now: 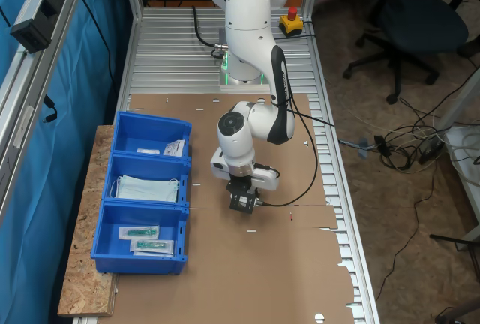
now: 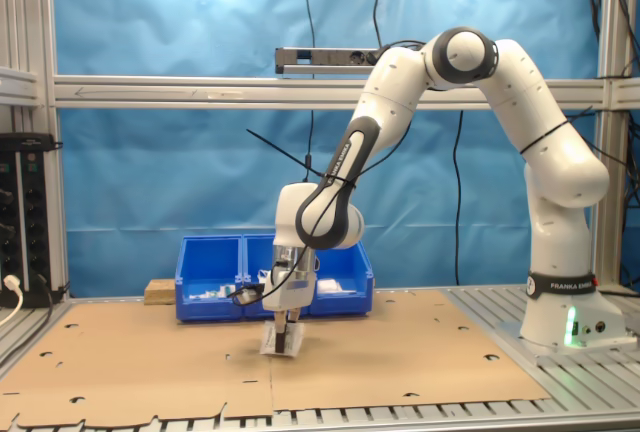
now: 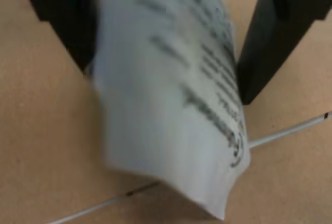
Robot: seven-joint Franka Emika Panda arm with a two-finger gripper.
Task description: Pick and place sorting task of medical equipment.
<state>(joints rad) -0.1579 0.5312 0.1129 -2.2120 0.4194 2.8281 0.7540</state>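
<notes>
My gripper sits low over the brown cardboard sheet, a little left of centre in the second exterior view, and my two black fingers are closing around a white packet. In the wrist view the packet shows between them, bowed and blurred, with dark print running down it (too soft to read). In the second exterior view the packet is at my fingertips with its lower edge at the cardboard; I cannot tell whether it touches. In the first exterior view my gripper is near the middle of the frame, with the packet hidden under my hand.

At the left of the first exterior view stand three joined blue bins. The top one holds another white packet, the middle one light-blue face masks, the bottom one clear packets with green items. My gripper is well apart from them.
</notes>
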